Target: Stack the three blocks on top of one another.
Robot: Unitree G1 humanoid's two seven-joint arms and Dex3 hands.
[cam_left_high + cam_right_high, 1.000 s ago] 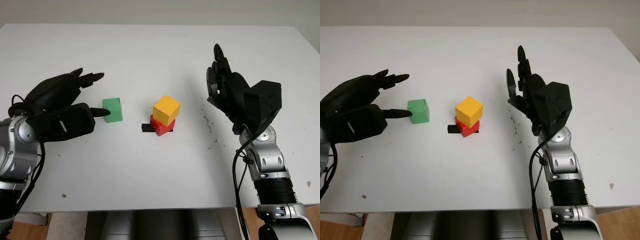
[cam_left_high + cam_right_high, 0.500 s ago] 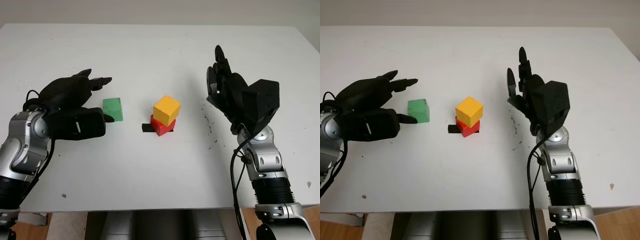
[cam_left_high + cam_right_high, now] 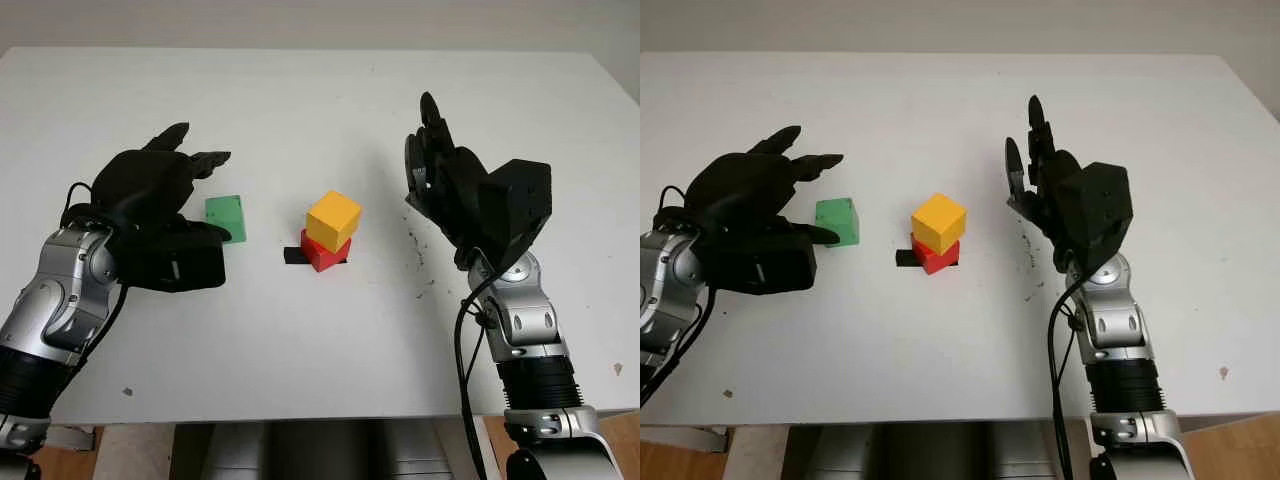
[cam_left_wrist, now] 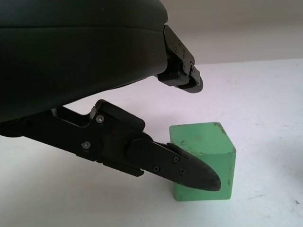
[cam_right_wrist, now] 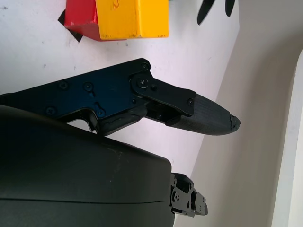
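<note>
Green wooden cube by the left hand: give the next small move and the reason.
Probably close the left hand on the green wooden cube: its fingers already bracket the cube, which sits on the white table, not yet gripped. The yellow cube already tops the red cube. The right hand is open, right of the stack.

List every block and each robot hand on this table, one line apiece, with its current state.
Yellow block: stacked on the red block, turned askew.
Red block: on the table, under the yellow block, beside a black mark.
Green block: alone on the table, upright, not yet stacked.
Left robot hand: open, around the green block, one finger at its side.
Right robot hand: open, raised beside the stack, holding nothing.
</note>
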